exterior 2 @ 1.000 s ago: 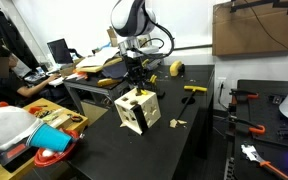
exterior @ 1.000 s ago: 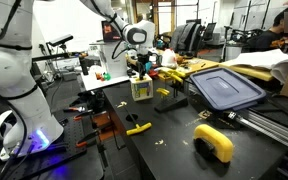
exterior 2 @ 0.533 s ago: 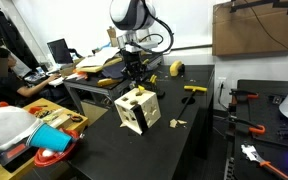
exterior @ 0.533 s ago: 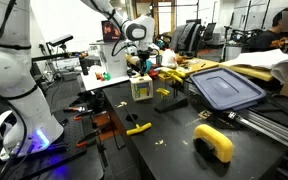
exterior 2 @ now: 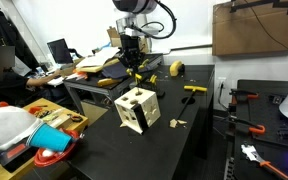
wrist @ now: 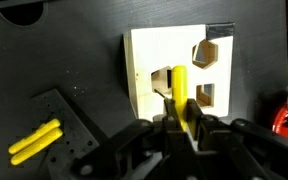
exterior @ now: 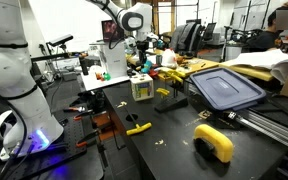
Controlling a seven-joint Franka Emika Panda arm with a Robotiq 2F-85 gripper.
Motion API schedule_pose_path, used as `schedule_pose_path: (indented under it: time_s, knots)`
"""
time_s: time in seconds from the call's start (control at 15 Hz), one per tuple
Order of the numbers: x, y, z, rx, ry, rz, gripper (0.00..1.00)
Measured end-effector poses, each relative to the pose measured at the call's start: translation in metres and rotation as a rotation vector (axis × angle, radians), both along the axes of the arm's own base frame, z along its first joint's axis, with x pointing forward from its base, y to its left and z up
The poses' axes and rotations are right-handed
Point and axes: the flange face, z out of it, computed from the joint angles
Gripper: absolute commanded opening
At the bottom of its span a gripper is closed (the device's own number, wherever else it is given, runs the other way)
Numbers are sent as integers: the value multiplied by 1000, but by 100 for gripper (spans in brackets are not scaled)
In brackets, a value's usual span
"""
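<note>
The tool (wrist: 182, 118) is pinched on the yellow handle of a T-handled hex key, which stands upright between its fingers. In both exterior views the tool (exterior 2: 131, 70) hangs straight above a pale wooden cube box with shaped cut-outs (exterior 2: 137, 110), clear of its top. In the wrist view the key's free end lines up over one of the slots in the box (wrist: 164, 50). A second yellow-handled hex key (wrist: 34, 142) lies to one side on the black worktop (wrist: 64, 50).
</note>
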Motion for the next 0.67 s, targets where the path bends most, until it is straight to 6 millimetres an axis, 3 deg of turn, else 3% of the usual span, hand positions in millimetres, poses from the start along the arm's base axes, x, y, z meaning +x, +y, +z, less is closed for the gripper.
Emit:
schedule_pose_path:
  time_s: [0.33,0.67]
  knots:
    - [-12,-24,36,61,-66,-6,4]
    - [-22,-47,55,111,-111,-40,4]
